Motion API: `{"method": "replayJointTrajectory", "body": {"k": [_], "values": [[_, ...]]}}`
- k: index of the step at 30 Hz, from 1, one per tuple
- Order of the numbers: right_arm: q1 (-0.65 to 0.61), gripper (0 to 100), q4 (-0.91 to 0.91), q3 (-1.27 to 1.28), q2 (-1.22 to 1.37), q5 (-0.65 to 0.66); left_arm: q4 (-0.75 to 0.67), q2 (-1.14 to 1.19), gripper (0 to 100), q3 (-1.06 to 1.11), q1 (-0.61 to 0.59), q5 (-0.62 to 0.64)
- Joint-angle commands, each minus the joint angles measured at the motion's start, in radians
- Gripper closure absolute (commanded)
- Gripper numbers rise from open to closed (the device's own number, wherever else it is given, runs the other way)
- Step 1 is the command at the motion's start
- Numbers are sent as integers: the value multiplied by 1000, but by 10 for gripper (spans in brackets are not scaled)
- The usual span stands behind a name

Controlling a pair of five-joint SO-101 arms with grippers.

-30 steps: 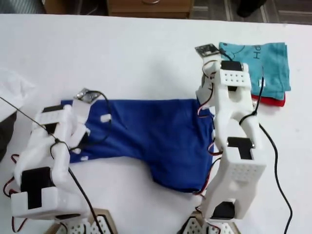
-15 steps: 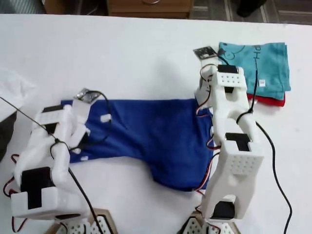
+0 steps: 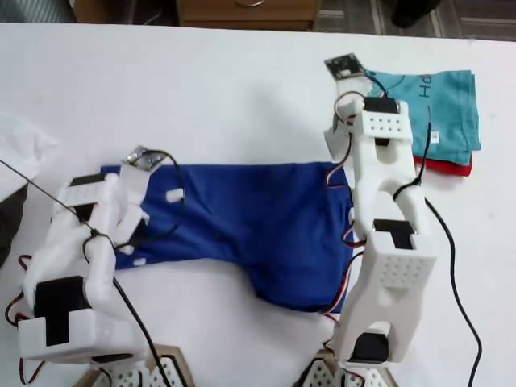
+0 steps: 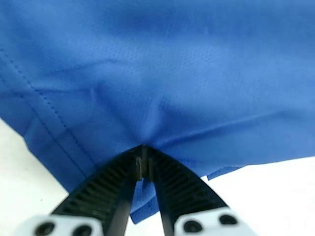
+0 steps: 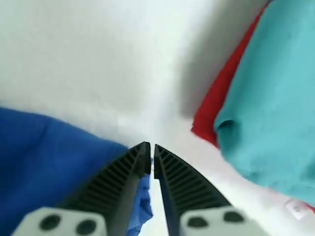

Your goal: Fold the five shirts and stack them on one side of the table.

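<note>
Your white table (image 3: pixel 201 89) ends at a far edge, and beyond it stands a wooden cabinet (image 3: pixel 246 12), with a dark object (image 3: pixel 413 10) on the floor farther along. At the table's left edge you see crumpled white material (image 3: pixel 20 149).

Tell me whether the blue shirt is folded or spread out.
Spread out: the blue shirt lies wide and uneven across the table, no neat rectangle.

Small robotics lab or hobby bench, possibly in an office or home room. White table (image 3: pixel 201 89), 3D-printed arms (image 3: pixel 391 274) with loose wiring (image 3: pixel 448 242). Wooden drawer unit (image 3: pixel 246 12) and tiled floor (image 3: pixel 355 16) well beyond the right gripper (image 5: pixel 150 147).
</note>
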Motion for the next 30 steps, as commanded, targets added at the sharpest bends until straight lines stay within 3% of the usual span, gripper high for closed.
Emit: {"method": "replayJointTrajectory", "body": {"k": [1, 7, 13, 30], "values": [[21, 978, -8, -57, -7, -2, -54, 5, 974, -5, 0, 0], [-5, 951, 159, -63, -16, -5, -54, 5, 974, -5, 0, 0], [-45, 754, 274, -63, -8, -3, -55, 5, 974, -5, 0, 0], [-50, 810, 202, -106, 120, -11, -55, 5, 974, -4, 0, 0]]}}
